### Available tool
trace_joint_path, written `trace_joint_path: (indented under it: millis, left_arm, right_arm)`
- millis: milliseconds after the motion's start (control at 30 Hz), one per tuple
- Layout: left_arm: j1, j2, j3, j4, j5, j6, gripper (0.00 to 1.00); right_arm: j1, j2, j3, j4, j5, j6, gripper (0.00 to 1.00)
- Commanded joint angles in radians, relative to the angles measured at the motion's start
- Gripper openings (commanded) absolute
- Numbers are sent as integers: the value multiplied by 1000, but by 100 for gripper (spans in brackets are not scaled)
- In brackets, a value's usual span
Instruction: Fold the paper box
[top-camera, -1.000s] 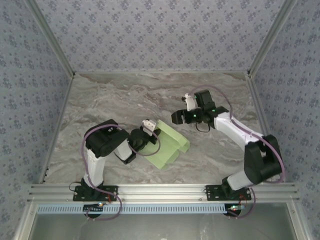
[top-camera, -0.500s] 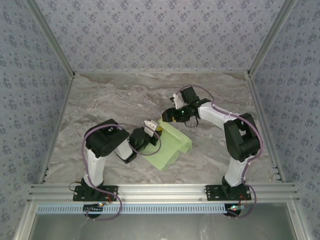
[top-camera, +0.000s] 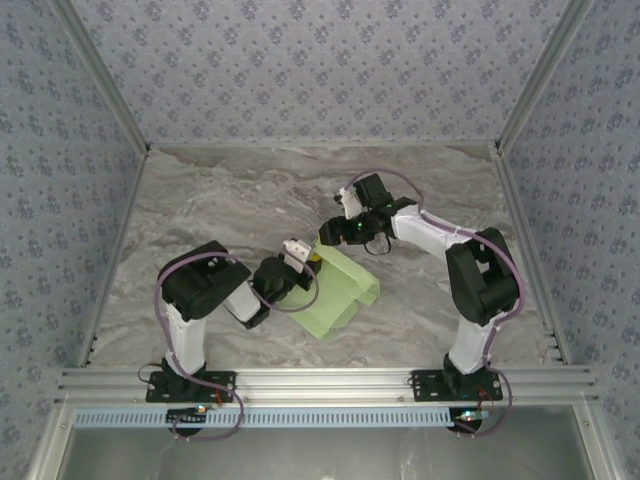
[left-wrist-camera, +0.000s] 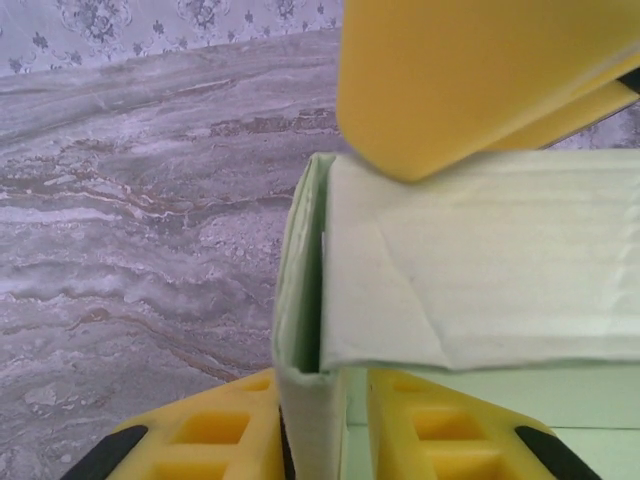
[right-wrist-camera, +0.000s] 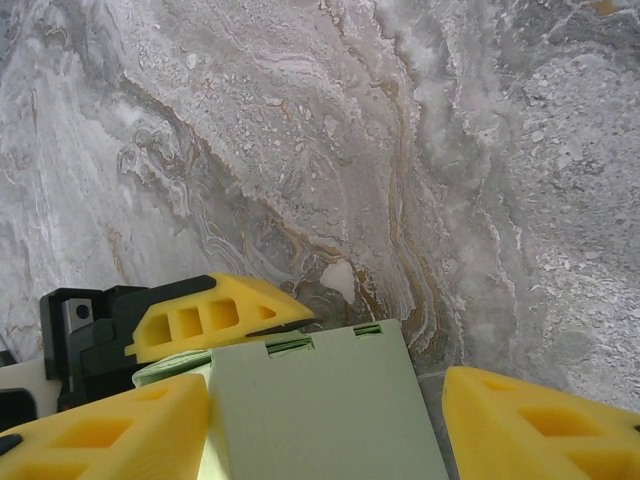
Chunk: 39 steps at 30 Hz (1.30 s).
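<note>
Left arm (top-camera: 205, 290) is folded tight, elbow out to its left, forearm running low toward the box (top-camera: 338, 288). Right arm (top-camera: 480, 285) has its elbow high and forearm stretched far left over the counter (top-camera: 230, 205), wrist tipped down at the box's far corner. The box sits mid-counter, slightly right of centre. It is pale green, part folded and skewed to the counter edges. Left pincer (top-camera: 309, 259) is at the box's far left end. Right pincer (top-camera: 328, 236) is just beyond it, the two nearly touching.

Left wrist view adds more. A raised box wall stands between the left fingers (left-wrist-camera: 205, 440), one finger against it, the other a sliver off. So the jaws are slack, straddling the wall, not clamping it. A folded flap with a diagonal crease lies behind the wall. A yellow finger of the right pincer hangs just over that flap.

In the right wrist view, the right fingers (right-wrist-camera: 540, 420) are spread wide, released. A flat green panel with two slots at its far edge lies between them, right beside one finger and apart from the other. The left pincer's yellow finger and black mount sit just past the panel.
</note>
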Motion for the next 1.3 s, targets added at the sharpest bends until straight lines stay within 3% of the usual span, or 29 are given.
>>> trace_joint_path:
  millis: [0,500,633,800,1033,1167,1267]
  left_arm:
    - [1,-33,-3,35,-18,18,26]
    - [-9,73,82,35,-1,34,3]
    - [-30,104,85,36,-10,42,3]
    - [-39,115,92,36,-4,43,15]
    - [-39,146,118,35,-6,34,15]
    - [-37,164,126,35,-23,28,2]
    - [-34,135,114,35,-44,25,0]
  right_arm:
    - [7,7,-34,-86,96,-27,65]
    - [17,-70,-155,32,66,24,64]
    - [18,-109,-188,71,73,36,65]
    - [17,-115,-194,77,76,38,64]
    - [17,-115,-215,104,65,52,64]
    - [22,-123,-221,107,61,52,63]
    - [23,-147,-241,136,59,46,64]
